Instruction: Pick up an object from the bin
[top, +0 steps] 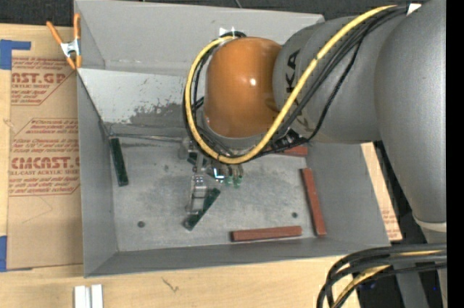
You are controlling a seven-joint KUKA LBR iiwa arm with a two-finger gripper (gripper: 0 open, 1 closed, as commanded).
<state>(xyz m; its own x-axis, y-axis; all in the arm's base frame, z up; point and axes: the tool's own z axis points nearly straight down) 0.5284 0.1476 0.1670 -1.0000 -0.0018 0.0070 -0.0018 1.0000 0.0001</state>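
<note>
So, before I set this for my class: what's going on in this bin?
The arm reaches into the bin from the right. Its gripper is low over the middle of the floor, right at the upper end of a tilted green stick. Whether it has hold of the stick can't be told. A second stick lies at the left. A front bar and a right bar, both red-brown, lie untouched.
</note>
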